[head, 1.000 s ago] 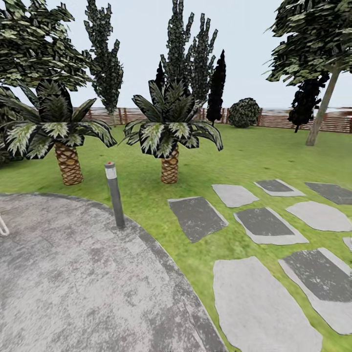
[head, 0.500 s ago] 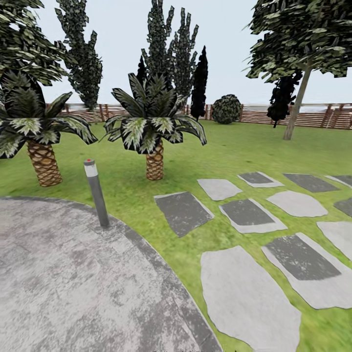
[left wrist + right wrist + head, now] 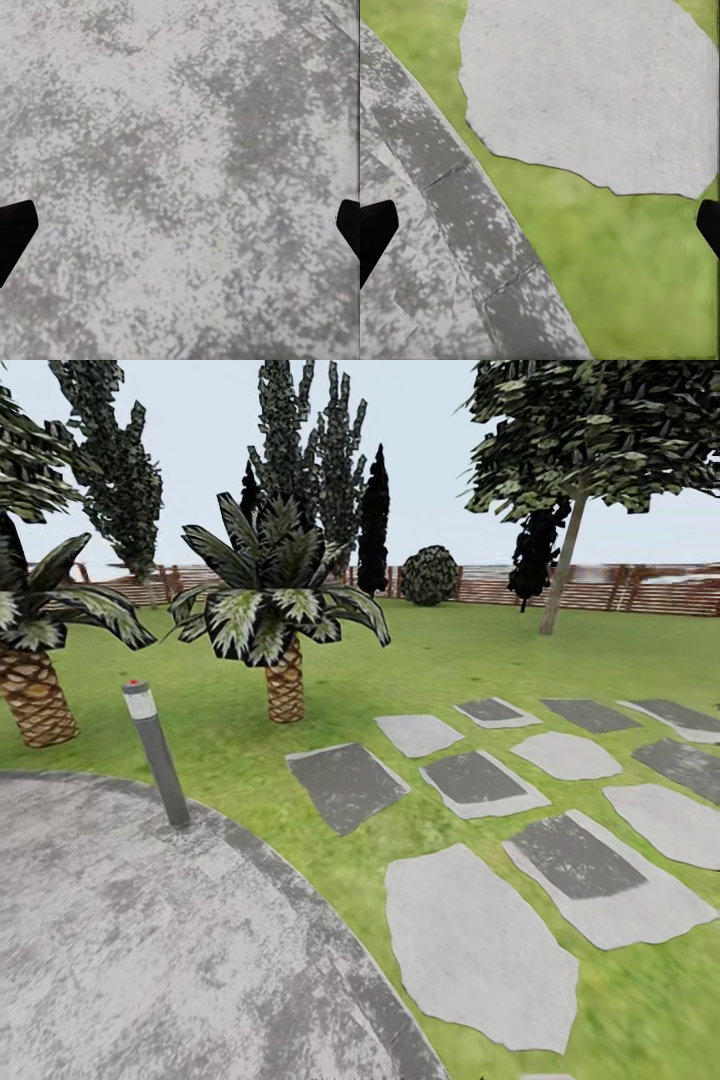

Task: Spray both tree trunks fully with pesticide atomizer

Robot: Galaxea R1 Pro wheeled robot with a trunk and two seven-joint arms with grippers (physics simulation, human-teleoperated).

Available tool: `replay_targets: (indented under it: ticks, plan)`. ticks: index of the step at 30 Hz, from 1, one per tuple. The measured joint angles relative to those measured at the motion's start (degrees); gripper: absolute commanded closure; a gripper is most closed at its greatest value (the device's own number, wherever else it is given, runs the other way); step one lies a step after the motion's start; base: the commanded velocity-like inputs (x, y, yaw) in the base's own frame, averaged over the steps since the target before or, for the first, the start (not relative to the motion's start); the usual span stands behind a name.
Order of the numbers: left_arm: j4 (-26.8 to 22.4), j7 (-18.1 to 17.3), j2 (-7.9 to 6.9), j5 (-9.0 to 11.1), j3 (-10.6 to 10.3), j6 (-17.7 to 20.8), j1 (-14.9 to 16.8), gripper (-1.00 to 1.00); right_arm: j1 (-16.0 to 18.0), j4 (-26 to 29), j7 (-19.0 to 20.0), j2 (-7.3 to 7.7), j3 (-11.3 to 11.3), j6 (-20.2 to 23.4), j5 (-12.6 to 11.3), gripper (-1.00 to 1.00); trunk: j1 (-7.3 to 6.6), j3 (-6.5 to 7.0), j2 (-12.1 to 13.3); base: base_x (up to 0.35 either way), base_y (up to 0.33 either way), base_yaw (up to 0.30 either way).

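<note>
The garden's green lawn [image 3: 440, 650] runs back to a brown slat fence [image 3: 620, 590]. One tall tree [image 3: 590, 430] stands at the far right, and its thin grey-tan trunk [image 3: 559, 575] leans slightly. The pesticide atomizer is out of view. My left gripper [image 3: 180, 229] hangs open over speckled grey paving [image 3: 180, 150], its dark fingertips [image 3: 11, 232] at the picture's edges. My right gripper [image 3: 540, 229] is open too, above the paving's curved border [image 3: 472, 225], grass and a pale slab [image 3: 585, 82].
A grey bollard post [image 3: 158, 755] stands at the paving's edge [image 3: 300, 900]. Two short palms [image 3: 280, 610] [image 3: 35, 660] grow behind it. Grey stepping slabs [image 3: 480, 950] cross the grass on the right. Dark conifers [image 3: 373, 520] and a bush [image 3: 431, 575] line the fence.
The camera has turned to the right, so the palms, bollard and slabs all sit further left in the picture. The far tree now stands nearer the middle.
</note>
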State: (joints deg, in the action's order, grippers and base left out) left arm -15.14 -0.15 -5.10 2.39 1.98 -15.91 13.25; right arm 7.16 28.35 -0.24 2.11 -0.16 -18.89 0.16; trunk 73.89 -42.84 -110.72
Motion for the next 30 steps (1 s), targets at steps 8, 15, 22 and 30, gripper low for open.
replay_targets:
  ticks: [8,15,22,30]
  plan:
    - [0.0,0.0,0.0,0.0,-0.2,0.0,0.0,-1.0,0.0,0.0,0.0,0.0,0.0,0.0,0.0,-1.0,1.76,-1.96,-3.2,0.0,0.0,-0.223]
    - [0.0,0.0,0.0,0.0,-0.3,0.0,0.0,-1.0,0.0,0.0,0.0,0.0,0.0,0.0,0.0,-1.0,3.3,-3.68,-6.0,0.0,0.0,-0.225]
    - [0.0,0.0,0.0,0.0,-0.3,0.0,0.0,-1.0,0.0,0.0,0.0,0.0,0.0,0.0,0.0,-1.0,4.83,-5.39,-8.8,0.0,0.0,-0.225]
    - [0.0,0.0,0.0,0.0,-0.3,0.0,0.0,-1.0,0.0,0.0,0.0,0.0,0.0,0.0,0.0,-1.0,6.59,-7.3,-12.0,0.0,0.0,-0.233]
